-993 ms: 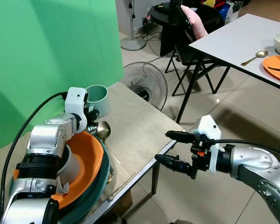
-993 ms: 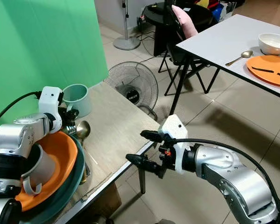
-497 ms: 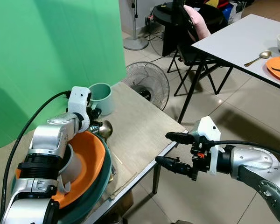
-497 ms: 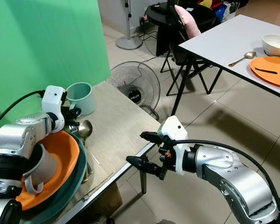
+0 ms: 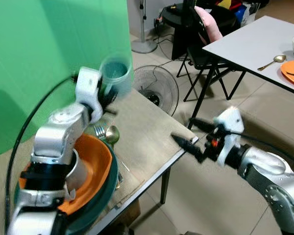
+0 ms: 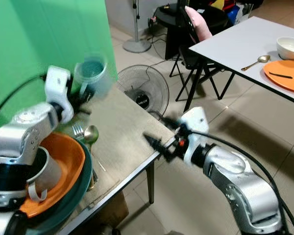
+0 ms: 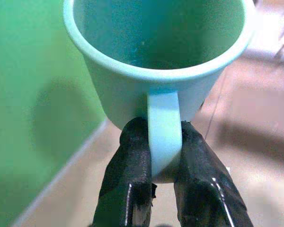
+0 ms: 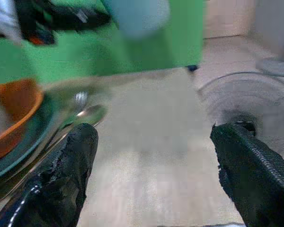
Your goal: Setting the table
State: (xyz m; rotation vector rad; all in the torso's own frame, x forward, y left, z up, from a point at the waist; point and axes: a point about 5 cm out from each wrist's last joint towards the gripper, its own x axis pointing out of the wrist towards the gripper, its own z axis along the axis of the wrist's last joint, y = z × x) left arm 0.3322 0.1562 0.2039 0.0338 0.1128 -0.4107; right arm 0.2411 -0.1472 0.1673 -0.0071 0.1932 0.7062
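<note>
A mint-green mug (image 5: 116, 74) hangs blurred in the air above the wooden table (image 5: 147, 132), and my left gripper (image 7: 163, 189) is shut on its handle (image 7: 164, 135). An orange bowl (image 5: 90, 169) with a grey cup (image 6: 41, 171) inside rests on a dark teal plate (image 6: 73, 196) at the table's near left. A fork and spoon (image 5: 107, 132) lie beside the bowl. My right gripper (image 5: 188, 137) is open over the table's right edge, its fingers (image 8: 68, 175) spread wide.
A floor fan (image 5: 154, 85) stands behind the wooden table, beside a green backdrop (image 5: 44, 58). To the far right a white table (image 6: 245, 46) carries a spoon (image 6: 255, 61), a white bowl (image 6: 290, 46) and an orange plate (image 6: 286, 73). Tiled floor lies between the tables.
My left gripper has lifted the mint-green mug off the table. My right gripper has swung up to the table's right edge.
</note>
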